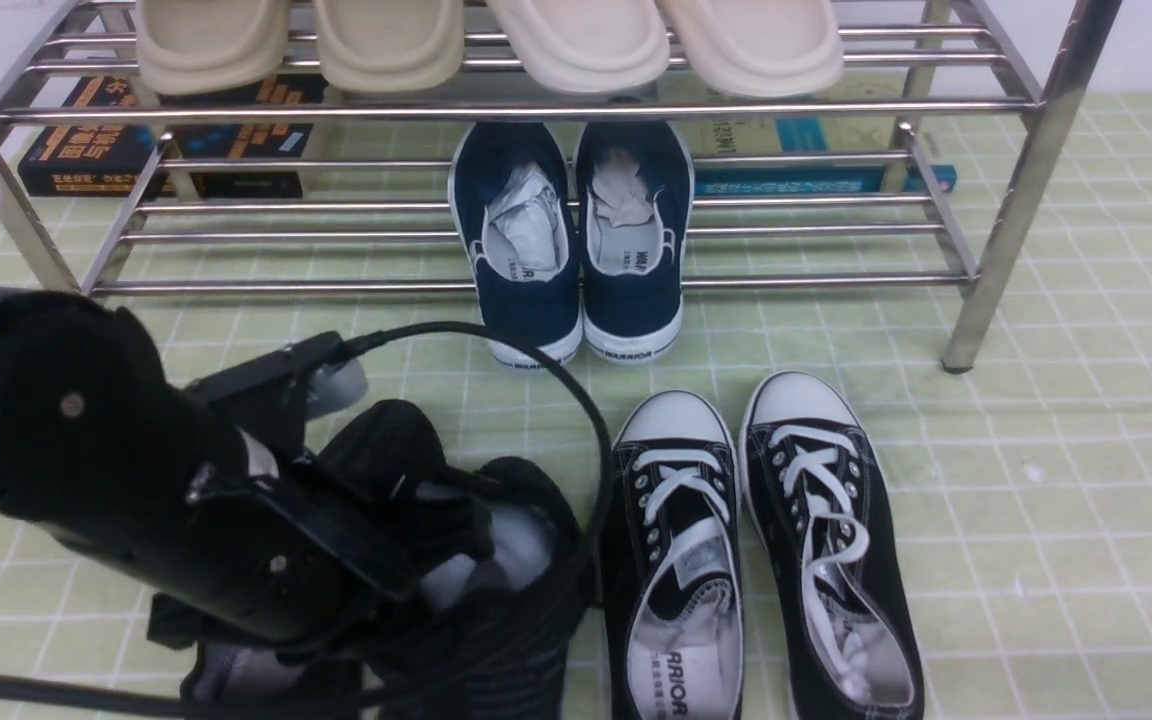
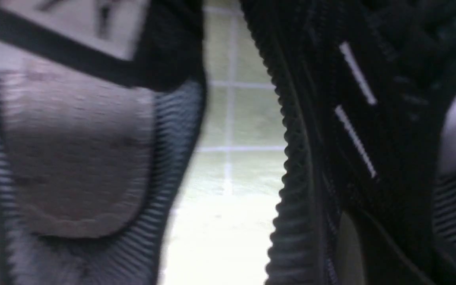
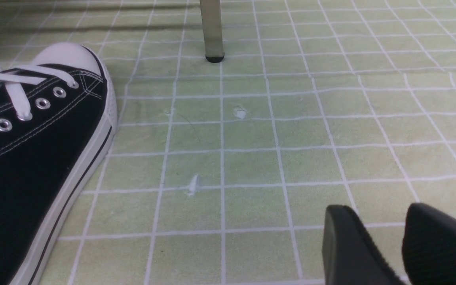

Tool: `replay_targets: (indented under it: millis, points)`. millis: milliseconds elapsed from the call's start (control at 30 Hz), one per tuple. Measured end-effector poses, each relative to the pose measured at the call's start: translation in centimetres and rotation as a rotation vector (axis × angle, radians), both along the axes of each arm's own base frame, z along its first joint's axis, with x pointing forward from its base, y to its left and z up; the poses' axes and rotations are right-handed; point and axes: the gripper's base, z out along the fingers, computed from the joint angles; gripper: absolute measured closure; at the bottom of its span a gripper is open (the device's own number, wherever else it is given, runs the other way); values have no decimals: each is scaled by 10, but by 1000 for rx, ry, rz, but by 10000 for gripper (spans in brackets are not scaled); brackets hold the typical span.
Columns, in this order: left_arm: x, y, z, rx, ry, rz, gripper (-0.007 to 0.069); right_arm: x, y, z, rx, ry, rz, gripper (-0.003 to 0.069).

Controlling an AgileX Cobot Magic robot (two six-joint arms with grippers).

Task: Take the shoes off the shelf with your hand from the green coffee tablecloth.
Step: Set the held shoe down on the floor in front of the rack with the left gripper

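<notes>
Shoes [image 1: 521,600] low at seven o'clock in the front view, off the shelf [image 1: 996,250] and over the green coffee tablecloth [image 1: 1036,500], just beside the canvas pair [image 1: 766,540] at five. Buried among them from above, the left hand [image 1: 406,540]. Pinching or loose, impossible to tell (grip hidden under knit and cable [image 1: 576,400]). Resting or lifted, equally unclear. Right hand [image 3: 386,223] idle out toward four o'clock, parted a little, holding nothing. Looks like the set-down. To finish well: lower straight, keep both soles flat, stay clear of the canvas toes, release only once settled, then back out upward without snagging laces. Navy pair [image 1: 586,260] at twelve, untouched on the lower tier.
</notes>
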Motion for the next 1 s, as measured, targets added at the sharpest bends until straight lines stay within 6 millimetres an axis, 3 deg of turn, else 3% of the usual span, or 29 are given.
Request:
replay_targets:
  millis: [267,433,800,900,1000]
  points:
    - [8,4,-1,43,-61,55,595,0,0,0,0,0,0,421]
    - [22,-3,-9,15,-113,74,593,0,0,0,0,0,0,421]
    - [24,-7,-26,48,-10,74,569,0,0,0,0,0,0,421]
    - [24,-8,-28,61,5,52,522,0,0,0,0,0,0,421]
    - [23,-9,-25,59,0,20,424,0,0,0,1,0,0,421]
